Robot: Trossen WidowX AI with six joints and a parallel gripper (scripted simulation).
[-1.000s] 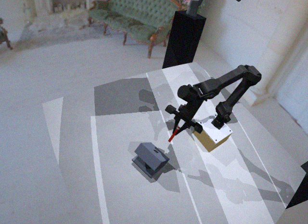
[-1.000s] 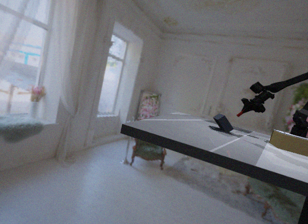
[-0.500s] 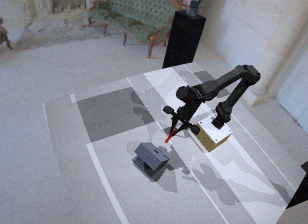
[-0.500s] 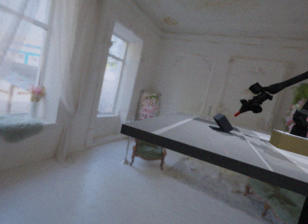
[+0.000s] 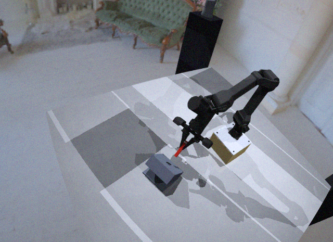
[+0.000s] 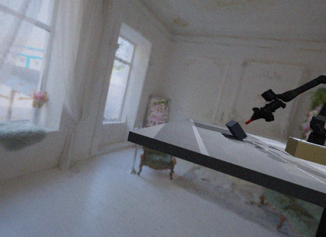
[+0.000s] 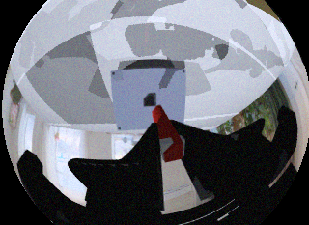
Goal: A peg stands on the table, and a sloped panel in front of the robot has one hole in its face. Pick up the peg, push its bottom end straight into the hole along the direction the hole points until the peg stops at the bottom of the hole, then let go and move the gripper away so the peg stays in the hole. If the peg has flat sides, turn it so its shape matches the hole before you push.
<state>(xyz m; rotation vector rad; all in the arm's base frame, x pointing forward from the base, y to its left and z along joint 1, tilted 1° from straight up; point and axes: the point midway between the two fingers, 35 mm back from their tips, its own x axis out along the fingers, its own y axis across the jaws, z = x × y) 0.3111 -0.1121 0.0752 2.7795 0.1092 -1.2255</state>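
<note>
Tool (image 5: 187,144) clamping peg (image 5: 179,149), hole (image 5: 168,163) unfilled

You see a matt black gripper (image 5: 187,144), a smooth red peg (image 5: 179,149), and a matt grey-blue sloped panel (image 5: 164,168).

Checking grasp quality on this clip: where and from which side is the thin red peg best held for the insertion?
By its upper end, as the gripper has it now, closed on the thin red peg from behind. That leaves the lower end jutting free toward the hole in the sloped grey-blue panel.

Pale rm, green sofa (image 5: 146,17), windows (image 6: 119,79).
</note>
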